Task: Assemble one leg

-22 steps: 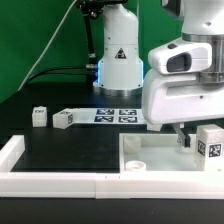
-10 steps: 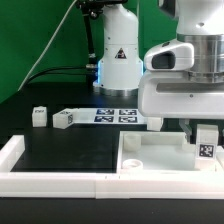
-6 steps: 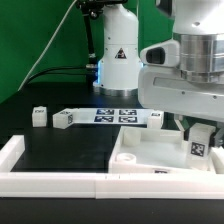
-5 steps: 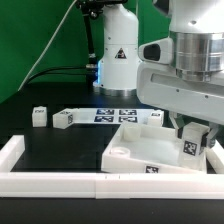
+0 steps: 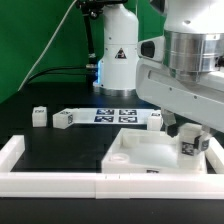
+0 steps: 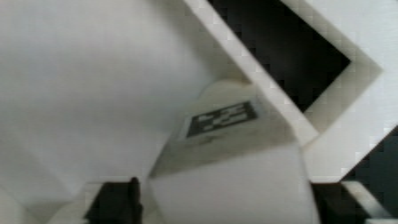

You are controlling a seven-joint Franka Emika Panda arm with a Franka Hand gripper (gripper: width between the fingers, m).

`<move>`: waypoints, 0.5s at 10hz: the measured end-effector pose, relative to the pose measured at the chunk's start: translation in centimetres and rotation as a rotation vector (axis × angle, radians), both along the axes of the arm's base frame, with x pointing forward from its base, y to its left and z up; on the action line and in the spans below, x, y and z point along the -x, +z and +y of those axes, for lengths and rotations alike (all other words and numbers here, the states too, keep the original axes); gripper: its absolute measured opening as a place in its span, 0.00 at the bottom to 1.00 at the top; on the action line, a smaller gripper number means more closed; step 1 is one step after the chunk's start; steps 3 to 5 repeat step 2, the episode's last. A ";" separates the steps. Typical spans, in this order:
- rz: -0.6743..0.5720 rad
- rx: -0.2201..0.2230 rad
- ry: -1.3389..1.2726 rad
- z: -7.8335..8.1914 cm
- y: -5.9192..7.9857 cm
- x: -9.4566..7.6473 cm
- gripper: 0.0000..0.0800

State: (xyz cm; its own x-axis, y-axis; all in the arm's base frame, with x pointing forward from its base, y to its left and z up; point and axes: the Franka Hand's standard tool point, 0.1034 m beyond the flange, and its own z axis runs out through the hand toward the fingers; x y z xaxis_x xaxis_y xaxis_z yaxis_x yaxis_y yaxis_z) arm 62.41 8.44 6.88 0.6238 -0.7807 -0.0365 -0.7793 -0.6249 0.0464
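The hand (image 5: 190,133) hangs low at the exterior view's right, its fingers opening around a leg (image 5: 190,144), a small white block with a black-and-white marker on its side. The leg stands on or just above the near right corner of the large white square panel (image 5: 140,158); whether it touches cannot be told. The panel lies on the dark worktop (image 5: 60,150), turned at an angle, with a round hole near its left corner. In the wrist view the same leg (image 6: 222,150) fills the middle, marker facing the camera, with the dark fingers (image 6: 118,200) open at either side of it and the panel's white surface (image 6: 89,80) behind.

A low white rail (image 5: 50,182) frames the worktop's near edge and left side. Two more legs (image 5: 39,117) (image 5: 63,119) stand apart at the far left. Just beside them lies the marker board (image 5: 115,116), flat, with another leg (image 5: 156,118) at its right end.
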 end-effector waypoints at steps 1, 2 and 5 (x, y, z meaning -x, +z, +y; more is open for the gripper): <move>0.000 0.000 0.000 0.0 0.0 0.0 0.65; 0.001 0.000 0.000 0.0 -0.1 0.0 0.78; 0.001 0.000 0.000 0.0 -0.1 0.0 0.78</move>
